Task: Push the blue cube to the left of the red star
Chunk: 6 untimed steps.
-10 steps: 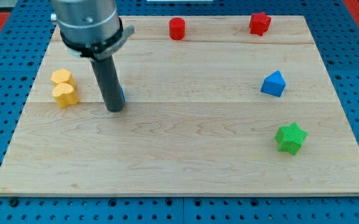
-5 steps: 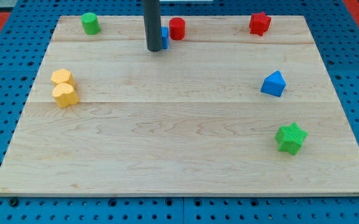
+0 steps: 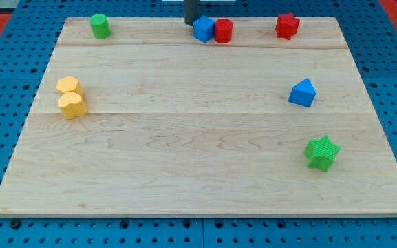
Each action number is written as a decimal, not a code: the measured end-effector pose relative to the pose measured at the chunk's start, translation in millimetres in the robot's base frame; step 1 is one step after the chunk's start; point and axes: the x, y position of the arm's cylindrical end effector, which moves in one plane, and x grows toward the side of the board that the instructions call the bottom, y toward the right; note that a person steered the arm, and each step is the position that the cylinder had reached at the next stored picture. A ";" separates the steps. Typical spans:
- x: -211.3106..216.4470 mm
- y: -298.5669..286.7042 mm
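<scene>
The blue cube (image 3: 203, 29) sits near the view's top edge of the wooden board, touching a red cylinder (image 3: 223, 31) on its right. The red star (image 3: 287, 26) is further to the view's right, at the top, with a gap between it and the red cylinder. My tip (image 3: 191, 23) is at the very top of the view, just left of and behind the blue cube, close to or touching it. Only the lowest bit of the rod shows.
A green cylinder (image 3: 100, 25) stands at top left. Two yellow blocks (image 3: 69, 97) sit together at the left. A blue triangular block (image 3: 302, 92) and a green star (image 3: 321, 152) are on the right. The board (image 3: 198, 172) rests on a blue pegboard.
The rod moved up and to the right across the board, carrying the blue cube with it. The cube now touches the red cylinder, which has shifted right towards the red star.
</scene>
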 end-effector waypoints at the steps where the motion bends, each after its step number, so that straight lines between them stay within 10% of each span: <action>1: 0.0 -12.5; 6: 32.8 67.6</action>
